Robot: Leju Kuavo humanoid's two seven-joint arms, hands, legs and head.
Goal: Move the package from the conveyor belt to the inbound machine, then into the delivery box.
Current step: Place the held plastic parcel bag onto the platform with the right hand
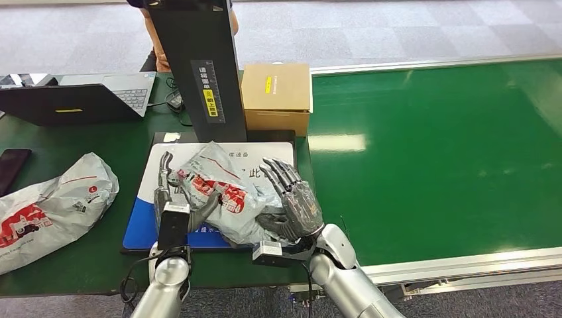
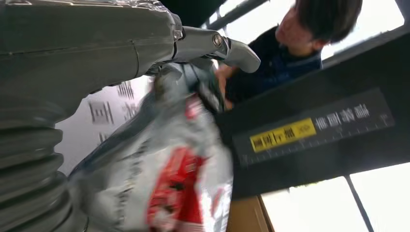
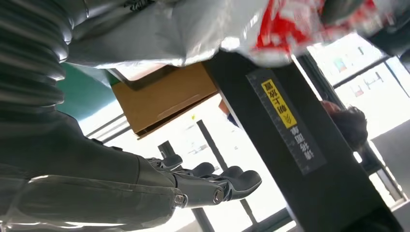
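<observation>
The package [image 1: 222, 192], a grey plastic mailer with red print, lies crumpled on the inbound machine's white and blue plate [image 1: 147, 228], in front of its black post [image 1: 199, 66]. My left hand [image 1: 173, 199] grips the package's left edge, thumb on top. In the left wrist view the package [image 2: 179, 183] bulges beside my left hand [image 2: 96, 48]. My right hand [image 1: 291, 199] stands against the package's right side with its fingers straight and spread. The right wrist view has these fingers [image 3: 217, 186] extended in the air, with the package [image 3: 193, 29] by the thumb side.
A closed cardboard box [image 1: 276, 93] sits behind the plate, at the edge of the green conveyor belt [image 1: 437, 159]. A second mailer [image 1: 53, 205] lies at the left, with a laptop [image 1: 79, 99] and a phone [image 1: 12, 169]. A person [image 1: 159, 46] stands behind the post.
</observation>
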